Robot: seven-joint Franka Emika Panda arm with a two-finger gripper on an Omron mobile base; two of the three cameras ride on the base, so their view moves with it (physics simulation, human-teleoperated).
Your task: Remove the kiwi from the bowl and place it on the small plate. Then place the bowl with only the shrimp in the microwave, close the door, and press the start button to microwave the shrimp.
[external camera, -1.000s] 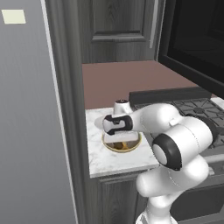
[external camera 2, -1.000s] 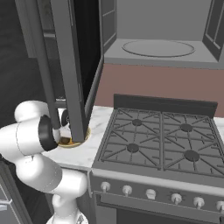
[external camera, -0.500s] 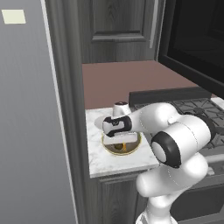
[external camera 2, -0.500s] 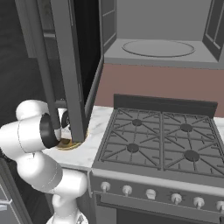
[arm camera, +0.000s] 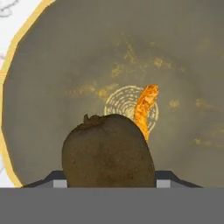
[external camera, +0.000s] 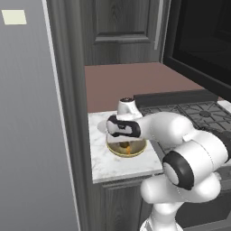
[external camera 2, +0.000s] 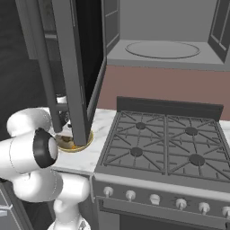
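Note:
The tan-gold bowl (external camera: 135,150) (arm camera: 57,65) sits on the marble counter beside the stove. In it lie the dark brown kiwi (arm camera: 108,148) and, just in front of it, the orange curled shrimp (arm camera: 146,105) (external camera: 128,147). My gripper (external camera: 122,142) (arm camera: 109,181) reaches down into the bowl, and its two fingertips (arm camera: 56,180) press against the kiwi's sides. The kiwi still rests low in the bowl. The small plate (external camera: 100,128) lies behind the bowl, mostly hidden by my hand. The microwave (external camera 2: 162,49) stands open above, its door (external camera 2: 74,67) swung out over the counter.
The open door hangs right above the bowl and hides part of it in the right base view. A gas stove (external camera 2: 161,143) lies right of the counter. A tall grey panel (external camera: 31,117) borders the counter on the left.
My hand has risen slightly and the fingers have drawn in around the kiwi. Bowl and base have stayed put.

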